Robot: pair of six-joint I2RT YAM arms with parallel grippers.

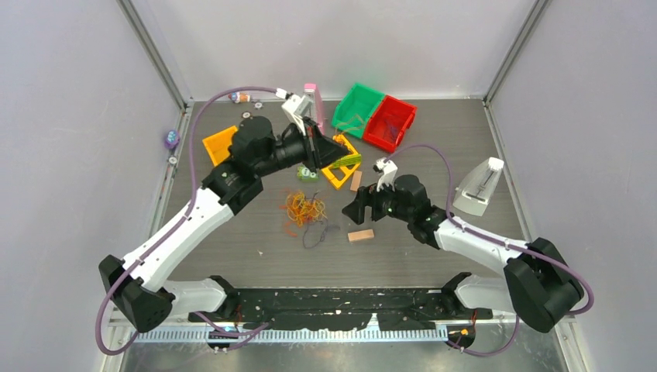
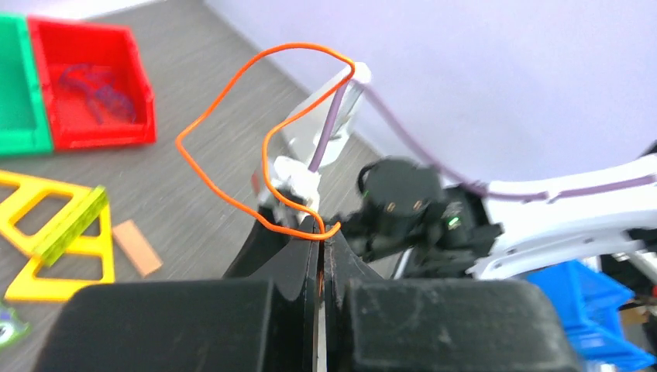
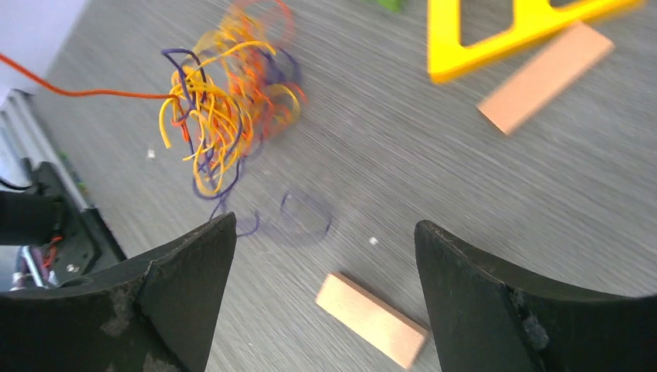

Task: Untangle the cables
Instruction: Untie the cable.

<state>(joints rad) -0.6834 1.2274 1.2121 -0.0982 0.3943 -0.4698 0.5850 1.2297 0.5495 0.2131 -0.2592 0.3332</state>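
1. While the cables [image 1: 304, 209] hung as one orange/yellow/purple clump over mid-table, a loose purple strand [image 1: 314, 232] dangled on its near side.
2. Left gripper [image 2: 320, 236]: jaws clenched on a single orange strand [image 2: 180, 142], which looped up off the table.
3. Right gripper [image 3: 324, 232]: jaws spread wide, nothing btwn them, positioned just right of clump w/ a wood block [image 3: 370, 319] on the table near it.
4. Red bin [image 2: 101, 136] at far side held purple strands; green bin [image 1: 352, 108] touching it.

Our left arm [image 1: 166, 240] and right arm [image 1: 480, 242] wear white shells with black joints. Lilac hoses [image 2: 327, 128] loop along both. White camera mounts [image 1: 385, 172] sit at twelve o'clock of each wrist; our right fingers [image 3: 178, 287] are scuffed black.
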